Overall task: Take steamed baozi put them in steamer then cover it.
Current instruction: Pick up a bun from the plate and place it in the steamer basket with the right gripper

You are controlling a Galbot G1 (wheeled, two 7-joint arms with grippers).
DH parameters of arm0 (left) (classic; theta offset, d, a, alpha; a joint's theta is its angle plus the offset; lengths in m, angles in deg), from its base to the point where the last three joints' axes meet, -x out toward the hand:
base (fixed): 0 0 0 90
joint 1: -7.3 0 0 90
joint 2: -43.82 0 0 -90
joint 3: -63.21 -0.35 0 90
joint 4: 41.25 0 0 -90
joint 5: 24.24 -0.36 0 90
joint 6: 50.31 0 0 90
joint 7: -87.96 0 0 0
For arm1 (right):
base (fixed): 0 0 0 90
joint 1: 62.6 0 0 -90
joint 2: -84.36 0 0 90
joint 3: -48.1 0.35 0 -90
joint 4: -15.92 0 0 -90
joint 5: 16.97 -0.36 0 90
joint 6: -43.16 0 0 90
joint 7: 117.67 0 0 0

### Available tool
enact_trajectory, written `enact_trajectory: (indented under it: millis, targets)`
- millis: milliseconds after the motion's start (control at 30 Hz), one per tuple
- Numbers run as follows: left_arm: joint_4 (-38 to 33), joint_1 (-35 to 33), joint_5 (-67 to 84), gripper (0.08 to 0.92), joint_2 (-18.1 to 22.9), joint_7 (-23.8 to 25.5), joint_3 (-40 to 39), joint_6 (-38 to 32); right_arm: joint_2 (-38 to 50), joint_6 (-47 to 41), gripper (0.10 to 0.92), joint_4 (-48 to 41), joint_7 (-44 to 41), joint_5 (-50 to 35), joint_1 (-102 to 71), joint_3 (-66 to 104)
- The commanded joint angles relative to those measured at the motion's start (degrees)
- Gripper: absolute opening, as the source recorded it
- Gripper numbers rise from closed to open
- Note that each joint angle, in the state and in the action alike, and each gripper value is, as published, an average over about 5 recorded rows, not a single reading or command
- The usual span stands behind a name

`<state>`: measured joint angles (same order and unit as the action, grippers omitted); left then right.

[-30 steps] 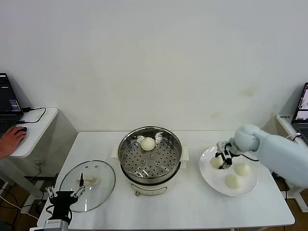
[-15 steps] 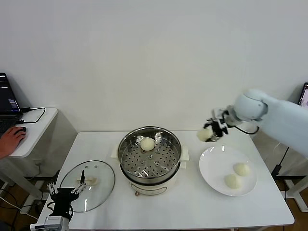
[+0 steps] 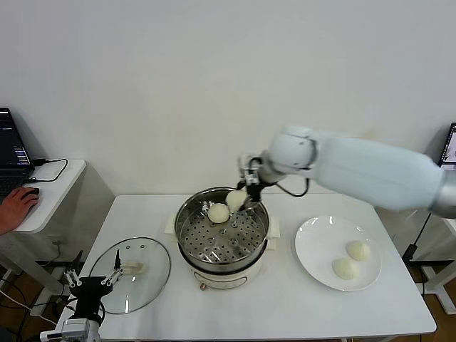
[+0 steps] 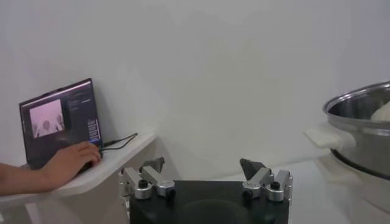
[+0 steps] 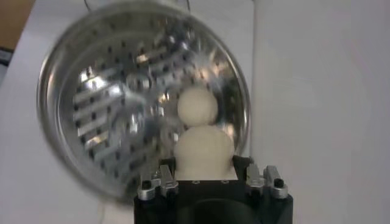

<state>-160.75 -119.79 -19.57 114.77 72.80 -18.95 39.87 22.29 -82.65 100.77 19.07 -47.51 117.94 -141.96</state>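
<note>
My right gripper (image 3: 242,197) hangs over the back rim of the steamer (image 3: 187,214), shut on a cream-white baozi (image 3: 236,199). The right wrist view shows that held baozi (image 5: 204,152) between the jaws, above the perforated tray of the steamer (image 5: 103,109). One baozi (image 3: 219,212) lies on the tray near the back, also seen as the baozi (image 5: 197,105) just beyond the held one. Two more baozi (image 3: 358,250) (image 3: 344,268) rest on the white plate (image 3: 313,249). The glass cover (image 3: 153,274) lies flat at the table's front left. My left gripper (image 3: 91,282) stands open beside it.
A side table (image 3: 53,189) at the far left carries a laptop (image 4: 58,119), with a person's hand (image 3: 18,206) on a mouse. Another laptop (image 3: 449,153) shows at the right edge. The steamer's white handle (image 4: 329,135) sticks out toward my left gripper.
My right gripper lifted a baozi off the plate and carried it left, from over the plate to above the steamer. The plate now holds two baozi. The left arm barely moved.
</note>
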Motion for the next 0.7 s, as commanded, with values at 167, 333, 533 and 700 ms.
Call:
enact_trajectory:
  millis: [167,333,533,700]
  targets:
    - [-0.53,-0.01,0.04,0.823,0.18,-0.06,0.50,-0.09,-14.88,-5.64,0.594,-7.82,5.86,-3.45,-6.83,-0.93]
    - [-0.25,0.02,0.07,0.823,0.24,-0.10,0.44,-0.26,-16.31,-5.77,0.594,-9.14,6.26,-2.99,-7.34,-1.02]
    - [-0.31,0.25,0.19,0.823,0.14,-0.08,0.47,-0.25,-17.50,-5.80,0.594,-10.63,6.54,-2.05,-7.78,-1.08]
    - [-0.30,0.21,0.16,0.823,0.27,-0.07,0.41,-0.26,-17.21,-5.83,0.594,-10.39,6.37,-2.06,-7.94,-1.15]
